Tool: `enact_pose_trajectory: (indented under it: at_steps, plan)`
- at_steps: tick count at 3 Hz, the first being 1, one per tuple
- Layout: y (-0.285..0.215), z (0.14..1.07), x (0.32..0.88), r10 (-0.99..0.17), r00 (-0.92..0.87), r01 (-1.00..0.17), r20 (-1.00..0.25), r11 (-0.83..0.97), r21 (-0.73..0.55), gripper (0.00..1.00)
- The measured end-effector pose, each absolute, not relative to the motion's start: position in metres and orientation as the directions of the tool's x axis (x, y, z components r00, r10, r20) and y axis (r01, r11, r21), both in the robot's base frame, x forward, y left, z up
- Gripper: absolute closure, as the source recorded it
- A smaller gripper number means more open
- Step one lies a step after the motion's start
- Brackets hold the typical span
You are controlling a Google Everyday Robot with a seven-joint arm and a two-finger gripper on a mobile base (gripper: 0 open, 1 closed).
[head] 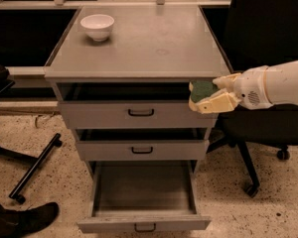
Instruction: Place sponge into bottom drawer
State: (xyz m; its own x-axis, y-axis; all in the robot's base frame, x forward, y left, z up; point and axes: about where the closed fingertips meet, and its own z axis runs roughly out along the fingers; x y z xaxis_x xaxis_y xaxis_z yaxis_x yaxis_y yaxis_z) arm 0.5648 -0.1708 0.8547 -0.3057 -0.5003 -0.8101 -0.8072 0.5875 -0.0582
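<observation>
White bowl: the white bowl (97, 26) stands left rear on the cabinet top (154, 46); not part of the task.
Bottom drawer: the bottom drawer (114, 225) is pulled out, nothing visible inside.
Sponge: the sponge (203, 89) is held at the cabinet's right front corner, level with the top drawer (104, 115).
Gripper: the gripper (208, 93) is right of the cabinet, fingers clamped on the sponge.
Progress: grasp done; lowering and release remain.

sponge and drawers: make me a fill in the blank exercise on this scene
1. The gripper, at the cabinet's right front corner, is shut on the ____.
2. The white bowl stands on the cabinet's ____.
3. The bottom drawer is pulled far out and its inside is ____.
Missing words: sponge; top; empty.
</observation>
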Motion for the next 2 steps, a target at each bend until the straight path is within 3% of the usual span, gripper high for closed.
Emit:
enact_pose_trajectory:
  at_steps: [2]
  plan:
    - [-0.087,0.768,0.485,-0.461,-0.369,-0.893,-0.807,0.418,0.169,1.00]
